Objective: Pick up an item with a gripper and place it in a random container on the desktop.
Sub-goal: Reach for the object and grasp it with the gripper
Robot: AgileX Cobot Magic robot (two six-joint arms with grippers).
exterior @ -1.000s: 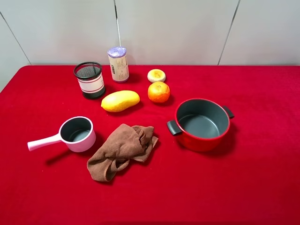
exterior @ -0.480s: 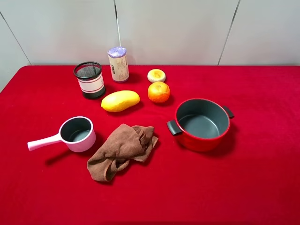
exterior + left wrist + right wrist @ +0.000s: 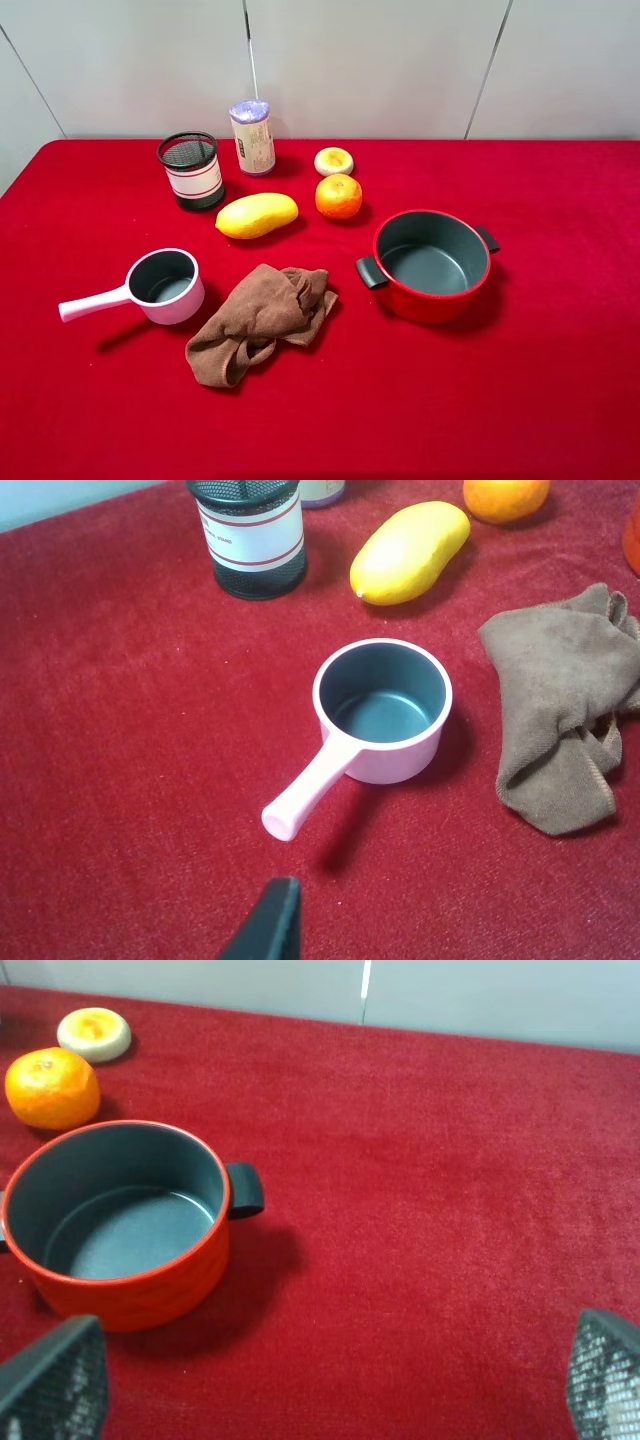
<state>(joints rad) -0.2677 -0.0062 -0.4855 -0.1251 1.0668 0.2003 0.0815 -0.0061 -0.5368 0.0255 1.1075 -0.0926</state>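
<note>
Exterior high view: no arm shows; everything lies loose on the table, so the pick has not begun.
Table (image 3: 560, 380): red cloth, carrying all the things, with bare room at the near and right sides for an arm to come in.
Pot (image 3: 430, 300): red, empty, upright, right of middle; an easy drop target, being wide-mouthed.
Cloth (image 3: 265, 320): brown, crumpled, between pot and saucepan; apart from both.
Saucepan (image 3: 185, 305): pink, empty, handle pointing left.
Mango (image 3: 257, 215): lying flat, between cup and orange, touching neither.
Cup (image 3: 192, 172): black mesh, upright at back left, mouth open upward; narrow, so a drop calls for good centring.
Jar (image 3: 252, 138): upright just right of the cup; it could be knocked on the way in.
Orange (image 3: 339, 196): just in front of the bun, crowding a near-side approach.
Bun (image 3: 334, 161): pale, resting on the table at the back, untouched; likely best taken from above.
Right pincer (image 3: 320, 1390): tips spread wide, holding nothing, well short of the bun.
Left pincer (image 3: 265, 925): one dark tip shows, holding nothing; I cannot tell how far open it is.
</note>
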